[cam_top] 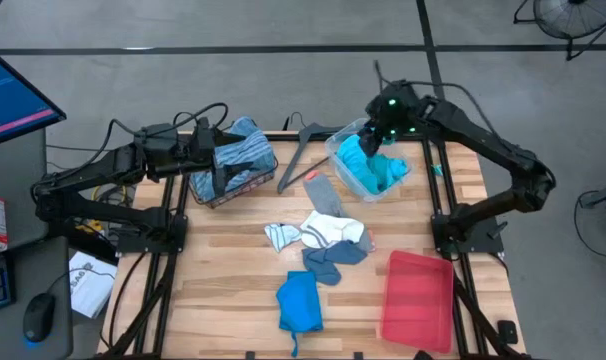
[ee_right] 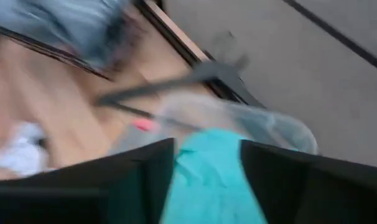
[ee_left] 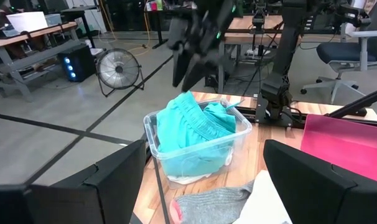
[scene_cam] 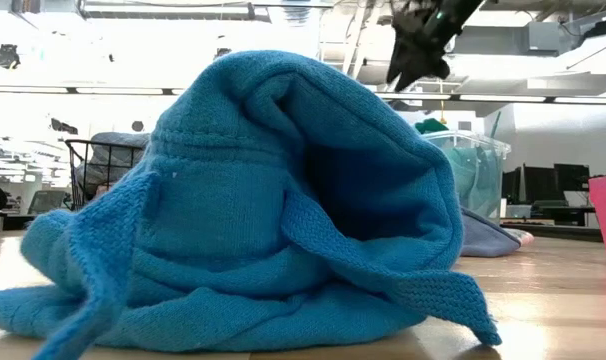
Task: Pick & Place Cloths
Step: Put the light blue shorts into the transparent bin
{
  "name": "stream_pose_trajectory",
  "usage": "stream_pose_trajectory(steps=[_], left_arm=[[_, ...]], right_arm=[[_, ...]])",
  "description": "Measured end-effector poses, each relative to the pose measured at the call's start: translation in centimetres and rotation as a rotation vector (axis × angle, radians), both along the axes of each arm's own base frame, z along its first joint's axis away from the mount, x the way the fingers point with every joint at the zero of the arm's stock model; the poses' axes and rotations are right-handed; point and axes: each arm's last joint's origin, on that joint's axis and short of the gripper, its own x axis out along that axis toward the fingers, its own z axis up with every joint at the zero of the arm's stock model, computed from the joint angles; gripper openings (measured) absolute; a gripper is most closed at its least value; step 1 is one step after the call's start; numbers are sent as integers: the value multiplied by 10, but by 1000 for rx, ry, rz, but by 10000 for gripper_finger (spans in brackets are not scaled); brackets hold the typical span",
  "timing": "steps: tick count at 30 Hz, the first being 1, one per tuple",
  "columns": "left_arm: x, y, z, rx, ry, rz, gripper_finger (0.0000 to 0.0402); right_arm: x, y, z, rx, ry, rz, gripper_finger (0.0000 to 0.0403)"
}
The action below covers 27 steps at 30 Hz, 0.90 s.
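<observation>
Cloths lie in several places on the wooden surface (cam_top: 233,260). Turquoise cloths (cam_top: 371,168) fill a clear plastic bin (cam_top: 335,152) at about one o'clock from the surface's centre. A grey cloth (cam_top: 325,195) lies just beside the bin, toward the centre, and a white cloth (cam_top: 328,230) sits at the centre, touching a blue-white striped cloth (cam_top: 281,236) at its nine o'clock. A grey-blue cloth (cam_top: 335,260) lies just below them, and a bright blue cloth (cam_top: 300,302) sits at six o'clock. A blue striped cloth (cam_top: 245,150) fills a dark wire basket (cam_top: 211,192) at ten o'clock. The right gripper (cam_top: 375,140) hangs over the bin, fingers apart above the turquoise cloths. The left gripper (cam_top: 209,152) is high above the basket, fingers spread wide. A grey hanger (cam_top: 305,148) lies between basket and bin, and a red tray (cam_top: 418,300) rests at four o'clock.
</observation>
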Motion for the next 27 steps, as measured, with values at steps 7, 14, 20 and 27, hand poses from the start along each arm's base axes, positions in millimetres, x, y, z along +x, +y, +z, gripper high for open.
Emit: stream_pose_trajectory(steps=[7,14,20,27], left_arm=[[0,0,0,-3,0,1,310],[0,0,0,-1,1,1,310],[0,0,0,0,1,1,310],[0,0,0,-5,-2,1,310]], right_arm=[[19,-5,-67,112,244,-50,13],[21,-8,-128,220,388,-129,6],[30,-13,-155,318,404,-221,5],[29,-18,-158,347,404,-278,3]])
